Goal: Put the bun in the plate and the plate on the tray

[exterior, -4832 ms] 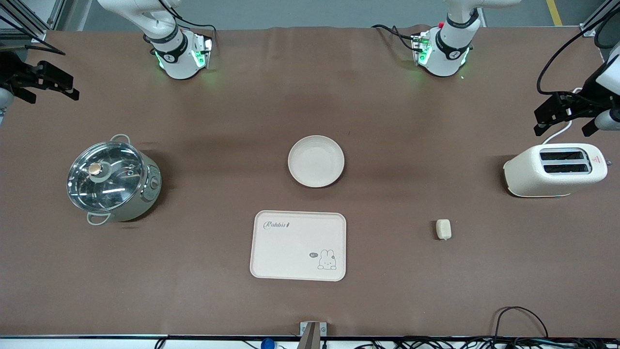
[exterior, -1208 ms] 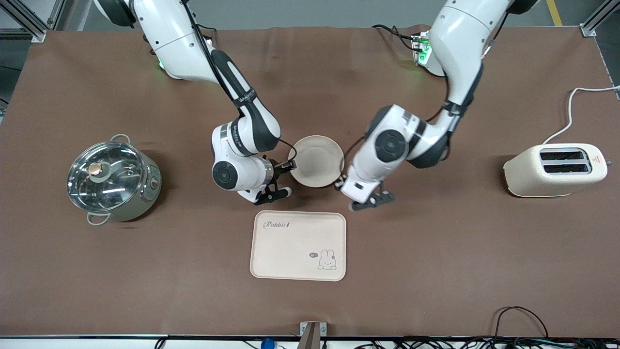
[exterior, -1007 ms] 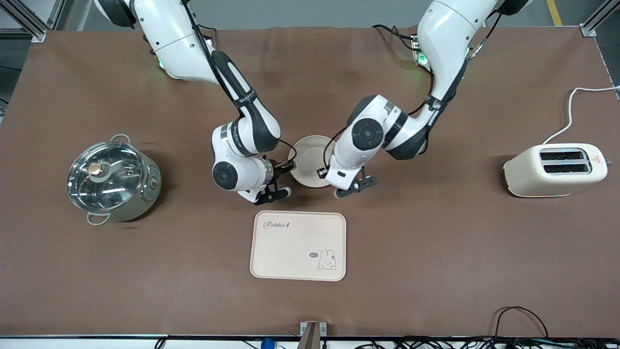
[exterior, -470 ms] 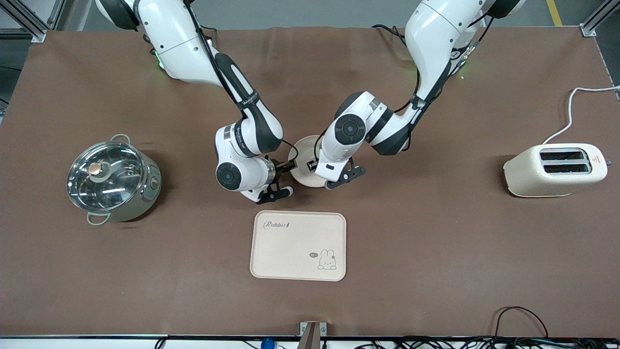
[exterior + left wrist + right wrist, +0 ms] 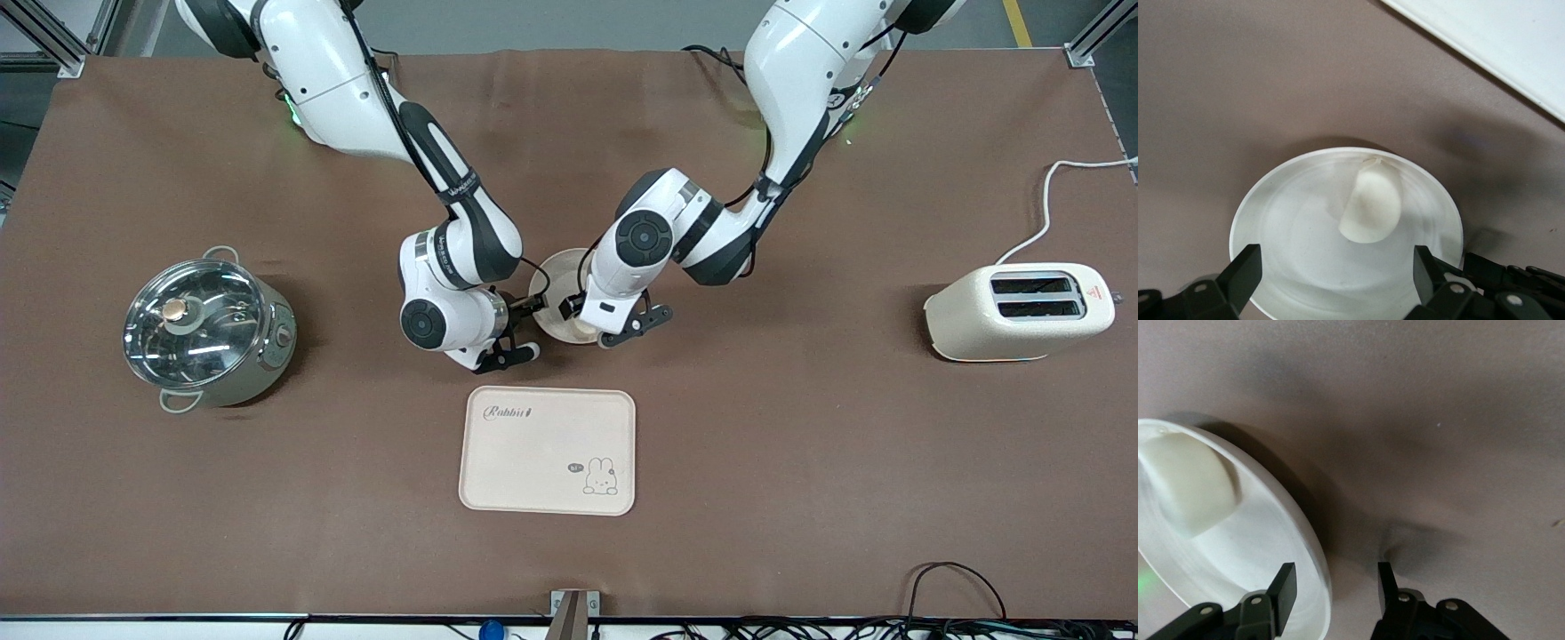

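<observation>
The round cream plate (image 5: 549, 283) stands at the table's middle, mostly hidden by both wrists. The small pale bun (image 5: 582, 331) lies in it, clear in the left wrist view (image 5: 1371, 203) and the right wrist view (image 5: 1191, 483). My left gripper (image 5: 605, 322) hangs over the plate (image 5: 1305, 220), open and empty (image 5: 1336, 277), with the bun lying free of its fingers. My right gripper (image 5: 523, 331) is open (image 5: 1333, 587), one finger inside and one outside the plate's rim (image 5: 1313, 547). The Rabbit tray (image 5: 547, 451) lies nearer the camera than the plate; its corner shows in the left wrist view (image 5: 1498, 40).
A glass-lidded pot (image 5: 209, 324) stands toward the right arm's end. A cream toaster (image 5: 1018, 311) with its white cord (image 5: 1049, 191) stands toward the left arm's end. Bare brown table lies around the tray.
Both arms came in from the table's ends. The left gripper carried the bun from the table over the plate; the bun now lies in it. The right gripper edged onto the rim.
</observation>
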Robot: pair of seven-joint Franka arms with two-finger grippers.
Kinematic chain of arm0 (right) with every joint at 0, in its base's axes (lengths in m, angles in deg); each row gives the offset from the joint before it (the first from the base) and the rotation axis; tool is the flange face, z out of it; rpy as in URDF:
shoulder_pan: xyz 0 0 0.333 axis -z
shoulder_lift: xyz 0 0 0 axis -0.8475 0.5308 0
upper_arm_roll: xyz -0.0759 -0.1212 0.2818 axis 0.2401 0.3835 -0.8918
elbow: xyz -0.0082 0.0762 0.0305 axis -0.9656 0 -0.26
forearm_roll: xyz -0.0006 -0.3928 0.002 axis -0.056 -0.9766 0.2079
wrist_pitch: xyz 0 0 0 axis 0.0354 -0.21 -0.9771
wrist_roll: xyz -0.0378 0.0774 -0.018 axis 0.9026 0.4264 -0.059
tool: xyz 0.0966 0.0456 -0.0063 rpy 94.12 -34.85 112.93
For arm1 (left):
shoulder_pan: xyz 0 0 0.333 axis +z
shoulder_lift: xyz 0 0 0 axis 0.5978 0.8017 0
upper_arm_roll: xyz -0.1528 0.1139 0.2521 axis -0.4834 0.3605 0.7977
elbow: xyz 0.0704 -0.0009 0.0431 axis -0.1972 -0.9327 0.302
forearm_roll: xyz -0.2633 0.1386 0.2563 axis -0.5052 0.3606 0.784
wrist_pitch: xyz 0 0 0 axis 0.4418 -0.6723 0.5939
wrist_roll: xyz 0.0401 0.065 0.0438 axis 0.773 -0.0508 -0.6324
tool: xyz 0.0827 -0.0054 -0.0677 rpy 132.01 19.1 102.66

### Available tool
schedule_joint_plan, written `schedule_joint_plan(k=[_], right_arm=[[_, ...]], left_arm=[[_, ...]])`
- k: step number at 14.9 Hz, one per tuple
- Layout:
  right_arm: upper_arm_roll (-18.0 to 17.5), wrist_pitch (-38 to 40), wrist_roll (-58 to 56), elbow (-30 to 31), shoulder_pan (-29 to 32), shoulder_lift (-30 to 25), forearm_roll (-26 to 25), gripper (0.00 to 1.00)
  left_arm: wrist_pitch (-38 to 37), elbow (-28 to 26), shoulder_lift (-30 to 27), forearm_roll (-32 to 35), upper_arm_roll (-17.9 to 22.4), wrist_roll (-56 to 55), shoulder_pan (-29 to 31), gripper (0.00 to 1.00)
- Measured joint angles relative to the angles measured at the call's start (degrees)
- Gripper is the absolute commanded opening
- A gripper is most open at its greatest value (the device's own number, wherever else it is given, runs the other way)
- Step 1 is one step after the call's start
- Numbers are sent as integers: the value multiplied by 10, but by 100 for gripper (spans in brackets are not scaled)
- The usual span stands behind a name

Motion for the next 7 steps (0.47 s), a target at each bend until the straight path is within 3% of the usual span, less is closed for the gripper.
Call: schedule_joint_plan(k=[4, 7], right_arm=[[-1, -10, 0, 0, -2, 2, 3, 48], [0, -19, 0, 0, -9, 3, 3, 34]], left_arm=[[-24, 2, -13, 55, 1, 35, 23, 100], [-76, 7, -59, 73, 3, 177, 90, 100]])
